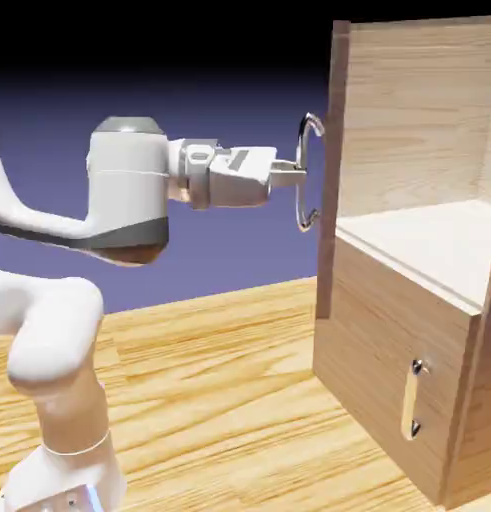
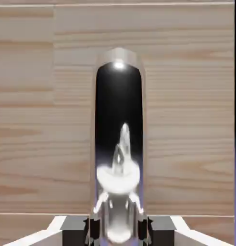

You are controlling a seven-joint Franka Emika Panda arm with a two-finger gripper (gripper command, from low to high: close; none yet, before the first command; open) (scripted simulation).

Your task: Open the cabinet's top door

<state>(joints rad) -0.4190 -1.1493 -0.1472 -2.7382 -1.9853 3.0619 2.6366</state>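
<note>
Nearest in the exterior view stands the robot arm (image 1: 59, 330) — smooth, glossy white shells with rounded elbows and a dark grey band under the wrist housing — rising from the lower left over a worktop (image 1: 209, 400) of pale, honey-coloured wood with long streaked grain. From the wrist a slimmer, angular white hand reaches level to the right and ends in the end effector (image 1: 292, 175), whose short grey fingers are pinched narrow around the handle (image 1: 308, 172) of the top door (image 1: 334, 170). That handle is a long, curved bar of polished silver metal, bowed outward with both ends turning back into the wood.

In the hand view the same bar (image 2: 118, 139) fills the middle as a tall, mirror-like arch, dark in its centre with a bright glint near its crown, and it passes straight down between the two grey fingertips (image 2: 76, 229) at the bottom edge; they press it from either side. Behind it lies flat light-brown wood grain in horizontal bands.

The top door is swung open and shows edge-on in the exterior view, a thin upright slab at the left of the cabinet (image 1: 409, 330). Beyond it the upper compartment stands exposed — wood-grain walls and a pale, matt shelf (image 1: 429, 240). Below, the shorter lower door (image 1: 389, 370) sits shut, carrying a small vertical silver handle (image 1: 414, 400). Farthest back is the plain blue-violet backdrop (image 1: 219, 110), darkening to black at the top.
</note>
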